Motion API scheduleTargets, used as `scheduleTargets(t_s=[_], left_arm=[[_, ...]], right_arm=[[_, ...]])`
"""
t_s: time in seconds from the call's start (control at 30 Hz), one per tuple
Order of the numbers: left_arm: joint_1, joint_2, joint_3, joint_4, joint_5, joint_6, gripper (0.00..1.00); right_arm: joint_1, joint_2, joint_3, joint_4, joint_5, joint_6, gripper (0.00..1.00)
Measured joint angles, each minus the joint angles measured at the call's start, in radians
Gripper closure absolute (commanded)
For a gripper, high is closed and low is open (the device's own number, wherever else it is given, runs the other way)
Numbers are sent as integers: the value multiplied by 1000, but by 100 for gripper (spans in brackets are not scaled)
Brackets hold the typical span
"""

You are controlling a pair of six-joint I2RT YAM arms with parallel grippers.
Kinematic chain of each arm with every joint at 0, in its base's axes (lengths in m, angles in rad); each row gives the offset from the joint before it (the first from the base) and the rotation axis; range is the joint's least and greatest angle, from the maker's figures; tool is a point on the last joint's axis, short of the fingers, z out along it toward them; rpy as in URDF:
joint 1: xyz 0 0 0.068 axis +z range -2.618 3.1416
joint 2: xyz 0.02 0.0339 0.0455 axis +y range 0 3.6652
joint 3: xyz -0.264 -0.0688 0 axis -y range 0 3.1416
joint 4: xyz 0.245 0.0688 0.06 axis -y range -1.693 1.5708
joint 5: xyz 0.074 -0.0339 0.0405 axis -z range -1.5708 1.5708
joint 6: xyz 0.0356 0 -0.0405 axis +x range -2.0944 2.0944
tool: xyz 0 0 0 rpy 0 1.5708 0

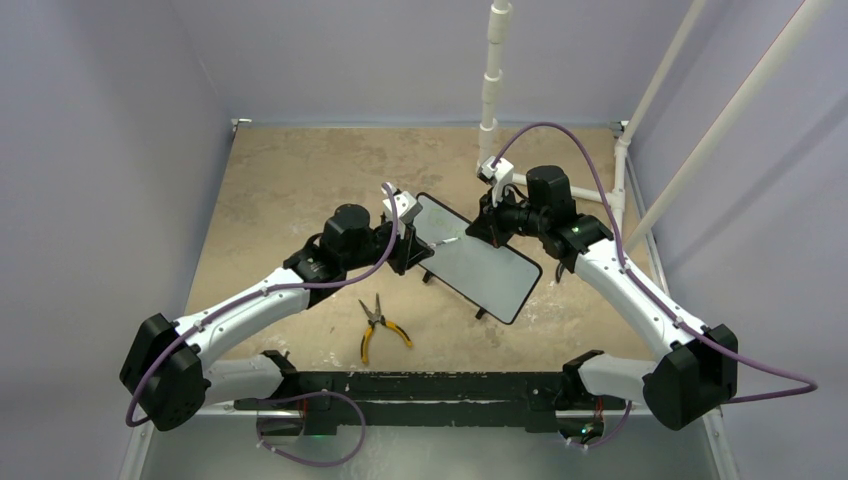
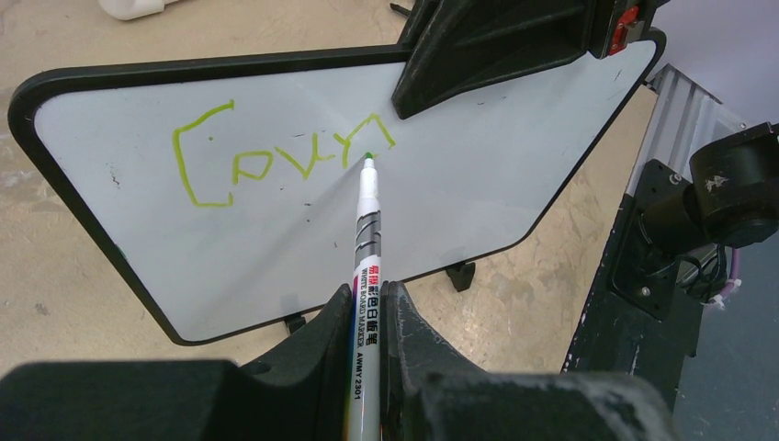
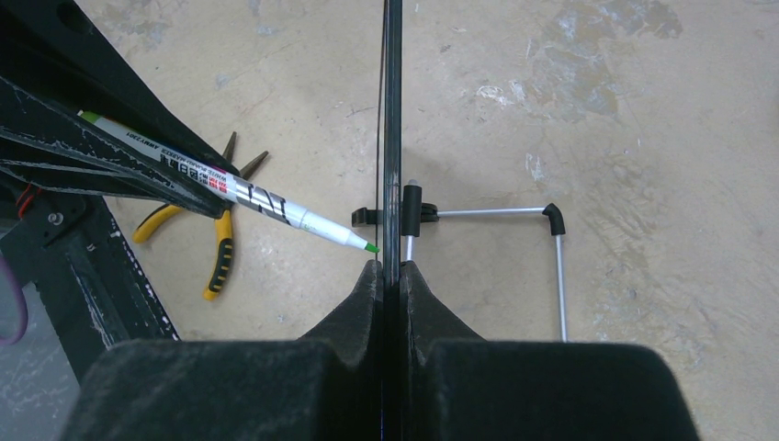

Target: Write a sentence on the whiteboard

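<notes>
In the top view the whiteboard (image 1: 485, 265) stands mid-table (image 1: 290, 180), its long axis running from 10 to 4 o'clock and its face turned toward 7 o'clock. The right gripper (image 3: 392, 271) is clamped on its upper edge. The left gripper (image 2: 367, 299) is closed on a marker (image 2: 366, 239), which in the left wrist view points to 12 o'clock with its green tip just under the last stroke of the sentence (image 2: 276, 161). Pliers (image 1: 378, 325) lie off toward 8 o'clock.

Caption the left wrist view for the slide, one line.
Left gripper holds a marker, tip at the whiteboard by one row of green writing; right gripper clamps the board's edge.
</notes>
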Motion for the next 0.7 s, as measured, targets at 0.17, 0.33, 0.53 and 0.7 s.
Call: scheduleTargets(t_s=[0.17,0.33,0.53,0.7], left_arm=[[0,3,1,6,0,0,100],[0,10,2,6,3,0,100],[0,16,2,0,7,0,100],[0,20,2,-2,12,0,100]], right_arm=[[0,0,0,0,0,0,100],[0,0,0,0,0,0,100],[0,0,0,0,0,0,100],[0,0,0,0,0,0,100]])
